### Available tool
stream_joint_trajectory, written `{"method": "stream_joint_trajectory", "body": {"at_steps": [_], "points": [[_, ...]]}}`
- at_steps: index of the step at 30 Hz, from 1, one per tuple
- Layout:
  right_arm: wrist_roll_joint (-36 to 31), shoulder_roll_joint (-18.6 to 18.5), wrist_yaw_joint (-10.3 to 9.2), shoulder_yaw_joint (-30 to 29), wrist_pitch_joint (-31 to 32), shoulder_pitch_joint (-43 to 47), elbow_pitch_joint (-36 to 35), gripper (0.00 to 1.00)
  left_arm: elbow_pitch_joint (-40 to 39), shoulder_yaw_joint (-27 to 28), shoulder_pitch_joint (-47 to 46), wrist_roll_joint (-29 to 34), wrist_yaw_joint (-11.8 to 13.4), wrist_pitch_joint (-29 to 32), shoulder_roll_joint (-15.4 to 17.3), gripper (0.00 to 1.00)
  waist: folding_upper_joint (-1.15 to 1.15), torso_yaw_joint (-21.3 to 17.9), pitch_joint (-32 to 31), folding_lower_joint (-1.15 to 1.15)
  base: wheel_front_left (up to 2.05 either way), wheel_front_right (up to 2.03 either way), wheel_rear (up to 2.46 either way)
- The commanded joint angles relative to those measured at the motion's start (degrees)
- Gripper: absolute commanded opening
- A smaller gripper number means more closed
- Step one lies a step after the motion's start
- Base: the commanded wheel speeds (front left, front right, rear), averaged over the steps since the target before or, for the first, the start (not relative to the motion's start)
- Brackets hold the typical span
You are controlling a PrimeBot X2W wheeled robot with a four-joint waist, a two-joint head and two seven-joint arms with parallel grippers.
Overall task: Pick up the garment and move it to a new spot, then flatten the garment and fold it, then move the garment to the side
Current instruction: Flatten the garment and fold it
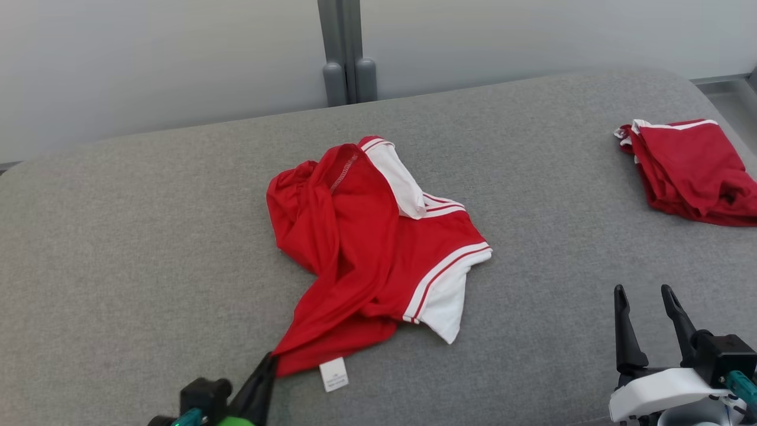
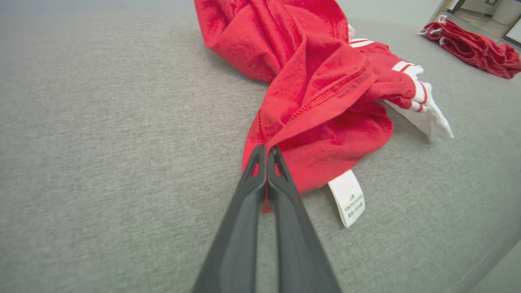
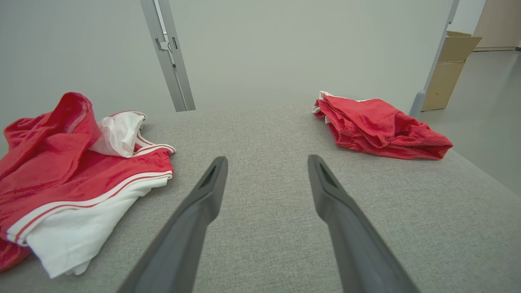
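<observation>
A crumpled red garment (image 1: pixel 366 248) with white sleeves and striped trim lies in the middle of the grey padded surface (image 1: pixel 148 236). Its white care label (image 1: pixel 334 374) sticks out at the near hem. My left gripper (image 1: pixel 269 361) is shut on the garment's near red corner; in the left wrist view the two fingers (image 2: pixel 266 152) are pressed together with red cloth (image 2: pixel 325 101) pinched between them. My right gripper (image 1: pixel 644 293) stands open at the lower right, apart from the garment, with bare surface between its fingers (image 3: pixel 211 183). The garment (image 3: pixel 73 171) lies to its left.
A second red garment (image 1: pixel 692 168), folded into a bundle, rests at the far right edge of the surface, seen again as the bundle (image 3: pixel 378 126). A grey post (image 1: pixel 349 53) stands against the pale wall behind. A cardboard box (image 3: pixel 447 65) sits on the floor beyond.
</observation>
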Motion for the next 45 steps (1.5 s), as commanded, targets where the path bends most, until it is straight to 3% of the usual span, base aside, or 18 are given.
{"method": "stream_joint_trajectory", "body": {"at_steps": [1,5,10,12,13,18,21,27,31,35,37,45], "points": [[0.15,-0.02,-0.08,-0.07,-0.15,0.83,0.25,1.00,-0.57,1.57,1.96,-1.19,0.12,-0.01,1.54,0.00,0.00,1.05,-0.37,0.00,0.00,0.00,0.00],[0.44,0.04,-0.08,0.14,-0.15,0.89,0.79,1.00,-0.05,5.57,4.68,-4.42,0.92,0.63,4.25,0.00,0.00,2.21,-0.85,0.00,0.00,0.00,0.00],[0.47,0.04,-0.08,0.03,-0.15,0.68,1.35,1.00,1.52,9.34,5.63,-9.16,2.64,2.66,3.74,0.00,0.00,3.14,-1.15,0.00,0.00,0.00,0.00],[0.57,0.06,-0.08,0.12,-0.15,0.54,1.55,1.00,2.45,10.56,5.39,-9.33,4.56,2.84,3.65,0.53,0.00,3.24,-1.26,0.00,0.00,0.00,0.00],[0.56,0.07,-0.08,0.30,-0.15,0.39,1.70,1.00,2.90,10.59,5.28,-8.77,5.86,3.26,3.88,1.00,0.00,3.17,-1.32,0.00,0.00,0.00,0.00],[0.63,0.06,-0.08,0.71,-0.15,0.12,2.05,1.00,2.02,10.99,5.89,-6.83,12.89,7.29,5.31,1.00,0.00,1.98,-1.66,0.00,0.00,0.00,0.00],[0.76,0.06,-0.08,0.72,-0.15,0.24,2.02,1.00,-4.21,11.46,5.00,-4.71,17.24,7.86,5.93,1.00,0.00,0.93,-1.63,0.00,0.00,0.00,0.00],[0.53,0.05,-0.08,1.84,-0.15,-1.29,1.87,1.00,-18.04,1.91,1.35,0.72,14.69,14.49,5.29,1.00,0.00,-2.49,0.09,0.00,0.00,0.00,0.00],[0.93,0.03,-0.08,2.38,-0.15,-2.90,1.39,1.00,-20.95,-6.28,-3.54,4.05,11.40,19.12,1.90,1.00,0.00,-5.62,2.29,0.00,0.00,0.00,0.00],[1.86,0.08,-0.08,3.19,-0.15,-4.60,1.18,1.00,-16.20,-14.95,-10.30,7.30,6.64,22.58,-2.12,1.00,0.00,-9.61,5.43,0.00,0.00,0.00,0.00],[2.26,0.09,-0.08,3.31,-0.14,-5.05,1.20,1.00,-13.31,-17.31,-12.53,8.39,5.55,23.14,-3.34,1.00,0.00,-10.97,6.48,0.00,0.00,0.00,0.00],[2.91,0.08,-0.08,2.86,-0.15,-6.06,1.35,1.00,1.05,-20.80,-19.13,12.34,6.95,25.54,-4.54,1.00,0.00,-14.03,8.27,0.00,0.00,0.00,0.00]]}}
